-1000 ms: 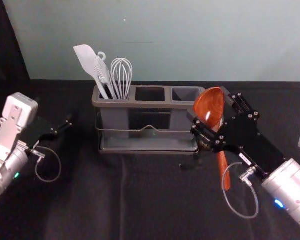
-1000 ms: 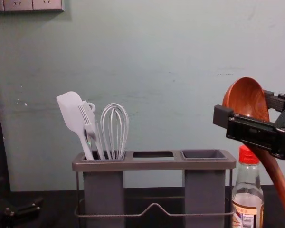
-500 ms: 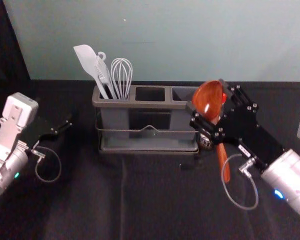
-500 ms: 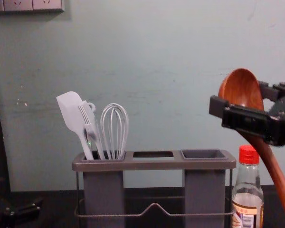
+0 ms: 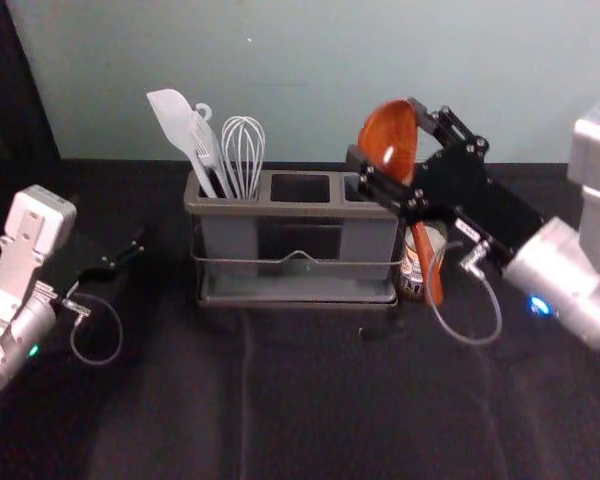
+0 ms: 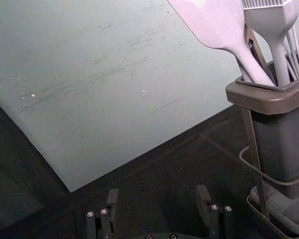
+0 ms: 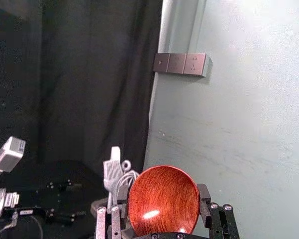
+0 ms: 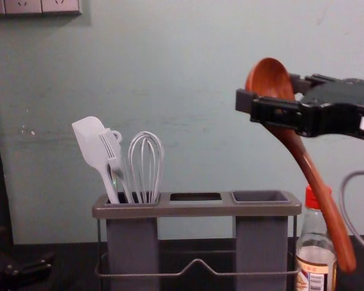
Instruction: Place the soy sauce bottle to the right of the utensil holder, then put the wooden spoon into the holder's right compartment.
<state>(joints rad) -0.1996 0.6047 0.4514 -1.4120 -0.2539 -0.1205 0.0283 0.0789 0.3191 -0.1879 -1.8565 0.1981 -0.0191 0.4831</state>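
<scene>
In the head view my right gripper is shut on the wooden spoon near its bowl, above the holder's right end; the handle slants down. The chest view has the spoon tilted, its handle passing in front of the soy sauce bottle, which stands right beside the utensil holder. In the right wrist view the spoon's bowl sits between the fingers of my right gripper. My left gripper is parked left of the holder; in the left wrist view that gripper stands open and empty.
A white spatula, a slotted utensil and a whisk stand in the holder's left compartment. Behind the black-covered table rises a pale wall. A cable loops below the right gripper.
My right gripper has risen and moved left with the spoon, from beside the holder to above its right end. More of the bottle now shows in the head view. The left arm stayed still.
</scene>
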